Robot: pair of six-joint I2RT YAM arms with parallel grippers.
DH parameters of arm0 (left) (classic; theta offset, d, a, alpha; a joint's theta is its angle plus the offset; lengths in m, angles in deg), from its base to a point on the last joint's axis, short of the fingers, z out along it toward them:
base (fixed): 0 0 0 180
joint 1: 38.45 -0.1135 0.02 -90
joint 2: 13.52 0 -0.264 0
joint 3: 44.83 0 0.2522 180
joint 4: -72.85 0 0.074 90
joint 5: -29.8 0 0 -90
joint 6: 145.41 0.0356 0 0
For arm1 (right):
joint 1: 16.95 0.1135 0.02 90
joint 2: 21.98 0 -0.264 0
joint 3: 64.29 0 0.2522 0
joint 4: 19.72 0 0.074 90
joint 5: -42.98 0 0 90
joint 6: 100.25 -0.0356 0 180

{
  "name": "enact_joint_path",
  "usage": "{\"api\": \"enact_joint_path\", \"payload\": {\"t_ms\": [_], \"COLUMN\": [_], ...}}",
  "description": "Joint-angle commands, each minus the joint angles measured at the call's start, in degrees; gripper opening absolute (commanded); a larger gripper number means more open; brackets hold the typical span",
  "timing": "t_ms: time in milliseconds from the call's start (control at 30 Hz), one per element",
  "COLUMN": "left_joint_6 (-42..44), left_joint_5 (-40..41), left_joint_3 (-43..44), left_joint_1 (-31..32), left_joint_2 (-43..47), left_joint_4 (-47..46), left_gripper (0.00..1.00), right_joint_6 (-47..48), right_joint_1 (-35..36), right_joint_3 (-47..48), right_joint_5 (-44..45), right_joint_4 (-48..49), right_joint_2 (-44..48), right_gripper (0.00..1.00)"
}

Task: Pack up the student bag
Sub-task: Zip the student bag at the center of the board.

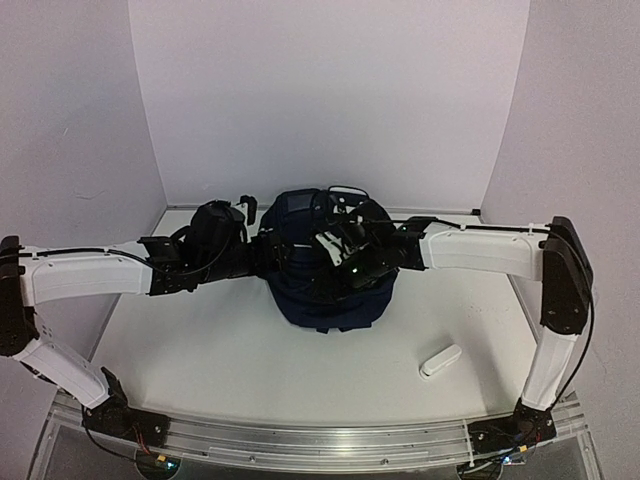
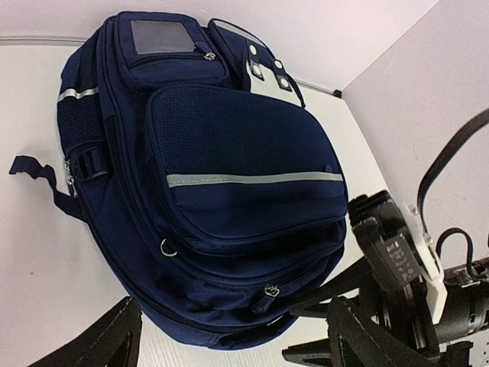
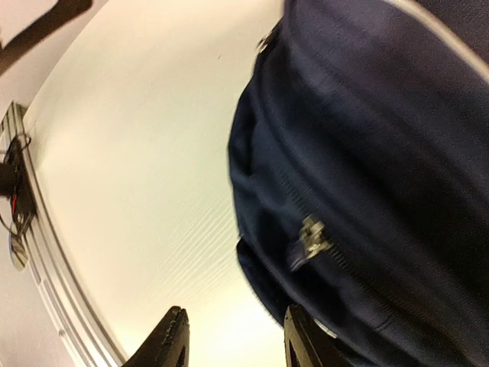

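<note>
left gripper (image 2: 233, 321) spread wide, empty; right gripper (image 3: 237, 340) parted, empty, near a zipper pull (image 3: 309, 241). student bag (image 1: 330, 290) mid-table between the arms, pockets look zipped; white item (image 1: 440, 360) lies outside, so packing seems barely begun

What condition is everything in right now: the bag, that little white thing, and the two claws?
student bag: resting on the table, the zips in view look closed.
small white object: lying on the table, apart from the bag, untouched.
left gripper: open wide, holding nothing.
right gripper: open, holding nothing, close beside the bag.
</note>
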Motion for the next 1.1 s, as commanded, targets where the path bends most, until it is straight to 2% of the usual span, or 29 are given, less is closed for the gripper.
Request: {"api": "enact_joint_path", "payload": {"t_ms": [0,500,633,733,833,900,1067], "left_joint_6": [-0.64,0.04,2.27,4.49,8.89,14.98,31.15], "left_joint_5": [1.98,2.05,1.54,1.29,0.83,-0.11,-4.6], "left_joint_3": [-0.31,-0.84,-0.05,0.55,1.22,0.88,-3.16], "left_joint_1": [-0.01,0.01,-0.01,-0.03,0.0,-0.06,-1.8], "left_joint_2": [2.02,2.42,1.15,0.41,0.33,1.04,5.11], "left_joint_4": [-1.93,-2.54,-2.33,-1.12,0.95,1.46,-0.1], "left_gripper": [0.84,0.84,0.85,0.87,0.96,0.99,1.0], "right_joint_6": [-4.3,-7.9,-8.88,-8.91,-8.58,-7.92,-5.81], "right_joint_1": [-0.26,-0.24,-0.3,-0.25,-0.25,-0.27,-0.52], "right_joint_3": [-1.22,-1.57,-0.91,-0.5,-0.56,-1.03,-1.81], "right_joint_5": [4.89,8.81,10.38,11.14,10.81,10.58,9.28], "right_joint_4": [8.74,11.72,11.74,11.73,11.64,11.4,10.21], "right_joint_2": [-1.2,-4.77,-6.19,-6.55,-5.56,-4.2,-1.1], "right_gripper": [0.43,0.39,0.32,0.2,0.01,0.0,0.0]}}
